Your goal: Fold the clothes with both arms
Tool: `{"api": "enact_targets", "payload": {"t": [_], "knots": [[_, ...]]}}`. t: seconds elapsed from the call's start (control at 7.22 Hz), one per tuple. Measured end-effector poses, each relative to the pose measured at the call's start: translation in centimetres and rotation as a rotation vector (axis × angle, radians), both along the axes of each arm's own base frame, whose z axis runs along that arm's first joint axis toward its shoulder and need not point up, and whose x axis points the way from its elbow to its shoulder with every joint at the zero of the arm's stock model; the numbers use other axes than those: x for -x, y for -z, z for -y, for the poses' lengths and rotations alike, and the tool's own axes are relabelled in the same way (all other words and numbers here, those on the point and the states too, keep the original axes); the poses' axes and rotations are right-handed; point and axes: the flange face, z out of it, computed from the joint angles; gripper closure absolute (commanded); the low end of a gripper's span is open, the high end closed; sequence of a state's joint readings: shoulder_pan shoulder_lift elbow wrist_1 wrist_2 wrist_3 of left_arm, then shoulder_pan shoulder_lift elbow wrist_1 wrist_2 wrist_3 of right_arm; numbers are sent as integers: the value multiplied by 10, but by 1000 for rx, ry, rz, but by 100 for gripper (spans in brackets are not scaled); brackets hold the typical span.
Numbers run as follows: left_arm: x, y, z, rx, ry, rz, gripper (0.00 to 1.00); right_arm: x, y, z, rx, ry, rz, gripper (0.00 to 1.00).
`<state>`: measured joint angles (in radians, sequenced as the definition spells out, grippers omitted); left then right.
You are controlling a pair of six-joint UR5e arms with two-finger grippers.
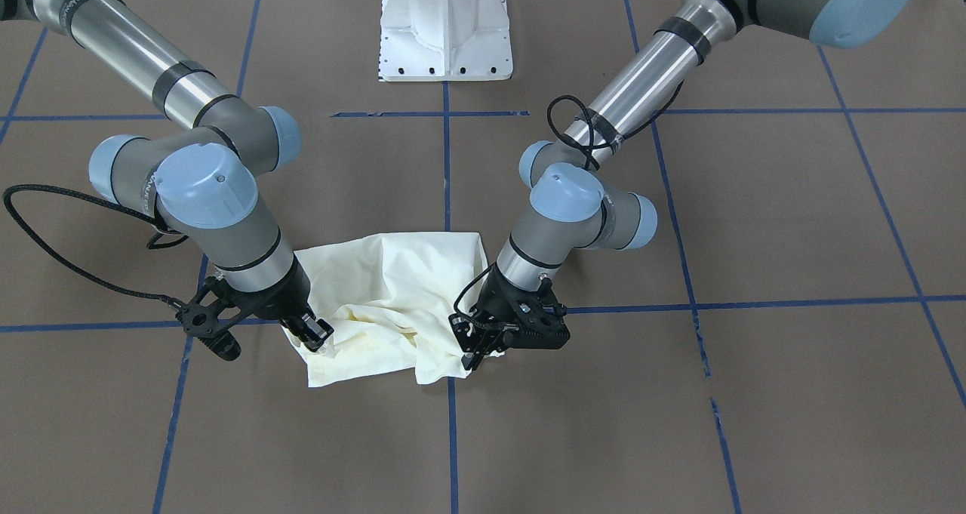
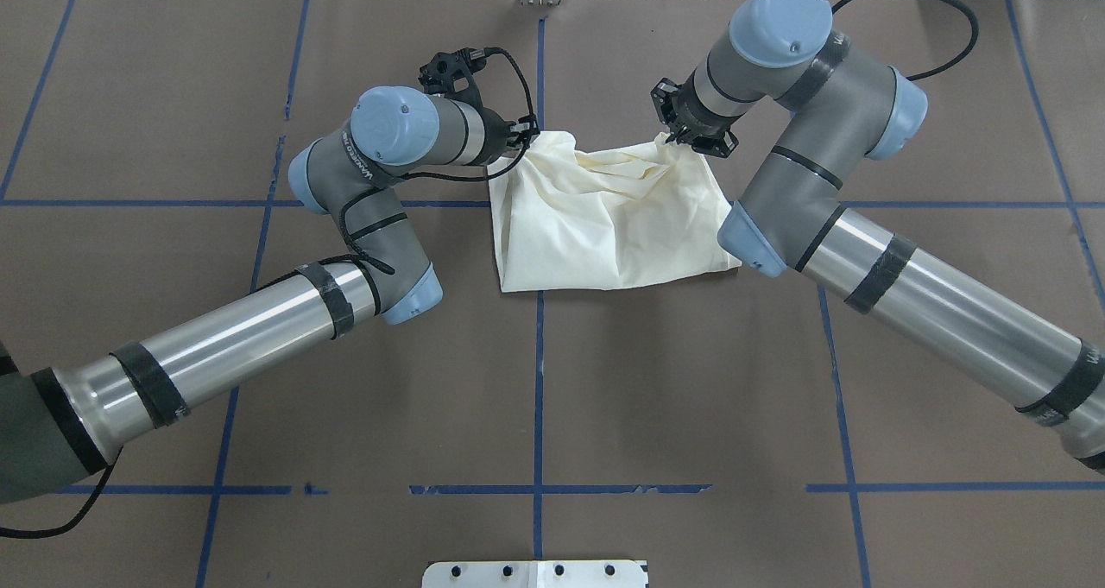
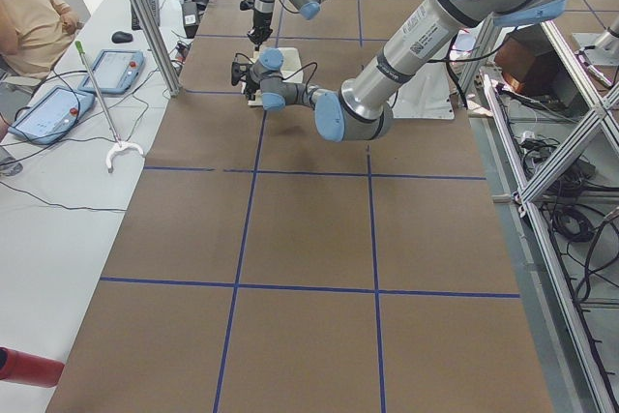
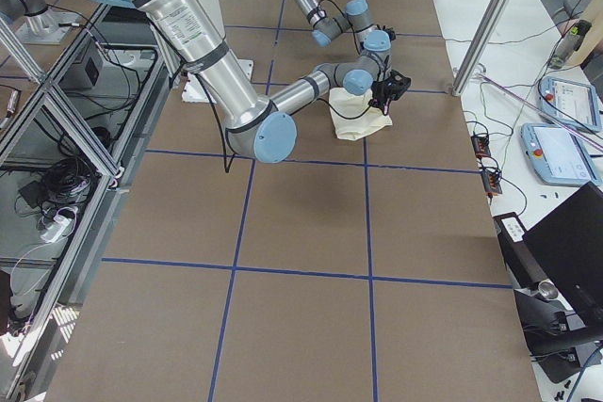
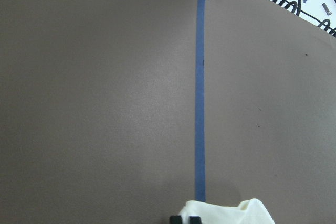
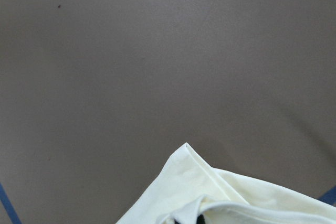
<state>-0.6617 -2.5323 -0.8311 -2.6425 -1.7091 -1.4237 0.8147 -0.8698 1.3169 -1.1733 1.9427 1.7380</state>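
Note:
The cream shirt (image 1: 392, 295) lies crumpled and partly doubled over on the brown table, with no print showing; it also shows in the overhead view (image 2: 604, 217). My left gripper (image 1: 483, 344) is shut on the shirt's corner on the operators' side, low at the table (image 2: 520, 136). The left wrist view shows cloth (image 5: 226, 213) at the fingertips (image 5: 184, 219). My right gripper (image 1: 313, 333) is shut on the other corner on that side (image 2: 682, 135). The right wrist view shows a fold of cloth (image 6: 210, 198) at its bottom edge. The edge near the robot lies flat.
The white pedestal base (image 1: 445, 31) stands at the robot's side of the table. Blue tape lines (image 2: 538, 372) grid the brown surface. In the exterior left view an operator (image 3: 29, 16) sits beside tablets (image 3: 53, 108) beyond the table's far edge.

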Motion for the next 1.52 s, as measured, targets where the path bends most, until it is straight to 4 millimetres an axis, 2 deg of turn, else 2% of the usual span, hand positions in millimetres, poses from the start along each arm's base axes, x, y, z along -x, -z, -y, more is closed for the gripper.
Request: {"api": "enact_targets", "payload": {"t": [0.14,0.28,0.55,0.83,1.11,1.25,1.39,1.52], "knots": [[9,6,0,-22,-7,-10,100,-4,0,3,1,-3,2,100],[28,4,-3,-44,-13,-22,100,-11,-1,7,2,-3,4,100],[56,-10,-13,-60,-29,-38,100,-13,-2,16,4,6,0,100],[67,-20,-19,-63,-31,-39,100,0,11,32,11,8,-6,100],[71,-28,-20,-61,-26,-33,100,9,14,42,19,12,-18,100],[72,-31,-19,-58,-23,-29,100,11,13,44,18,16,-23,45],[74,-35,-17,-55,-19,-23,100,15,15,47,17,19,-26,0],[76,-41,-16,-49,-15,-16,100,20,16,51,13,22,-27,0]]}}
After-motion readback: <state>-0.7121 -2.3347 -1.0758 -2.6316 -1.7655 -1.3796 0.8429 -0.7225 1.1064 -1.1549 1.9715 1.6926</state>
